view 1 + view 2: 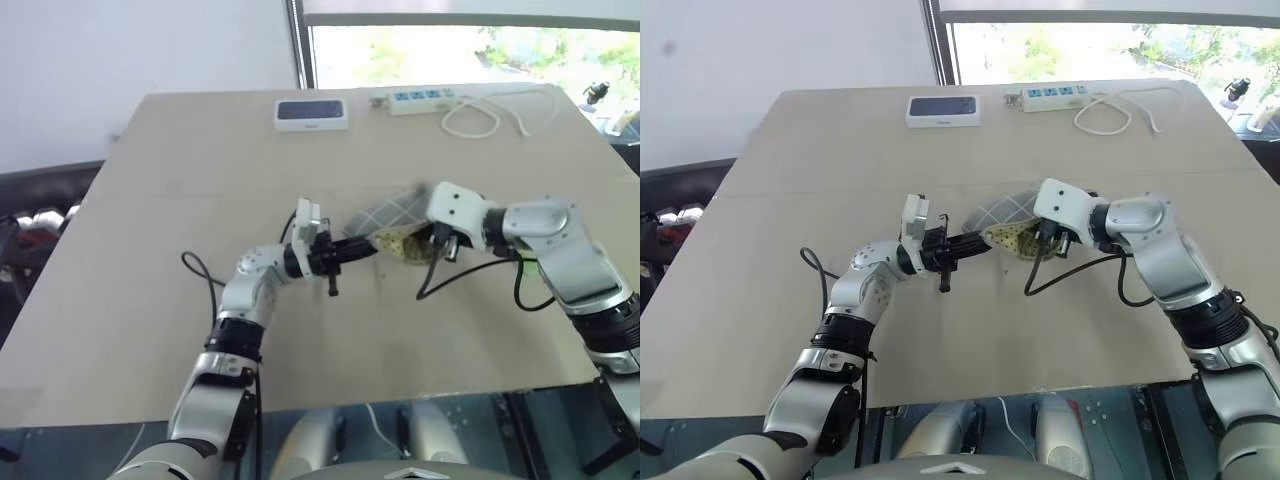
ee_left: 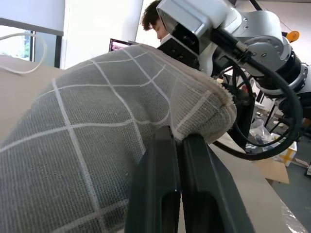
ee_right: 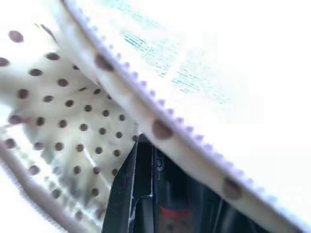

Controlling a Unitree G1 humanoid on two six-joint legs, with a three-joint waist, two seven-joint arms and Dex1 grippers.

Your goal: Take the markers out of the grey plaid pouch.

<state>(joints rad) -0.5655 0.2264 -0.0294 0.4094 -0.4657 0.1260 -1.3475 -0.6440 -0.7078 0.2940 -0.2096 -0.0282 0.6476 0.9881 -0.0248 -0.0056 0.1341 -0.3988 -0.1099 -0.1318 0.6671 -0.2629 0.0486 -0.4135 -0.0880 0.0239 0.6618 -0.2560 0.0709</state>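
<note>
Both arms are built of silver-grey rounded shells joined by black ribbed collars. Each forearm ends in a white, boxy wrist housing. Loose black cables loop outside both forearms. The left gripper (image 1: 352, 250) has two slim black fingers (image 2: 160, 194); a small red band, possibly a marking, sits between the right gripper's jaws.

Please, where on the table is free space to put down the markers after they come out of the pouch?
Bare tabletop lies left of the left gripper, and the near edge strip is free. The middle is crowded: both grippers meet at the grey plaid pouch. The far edge holds a white-and-dark box and a power strip with its cable.
</note>
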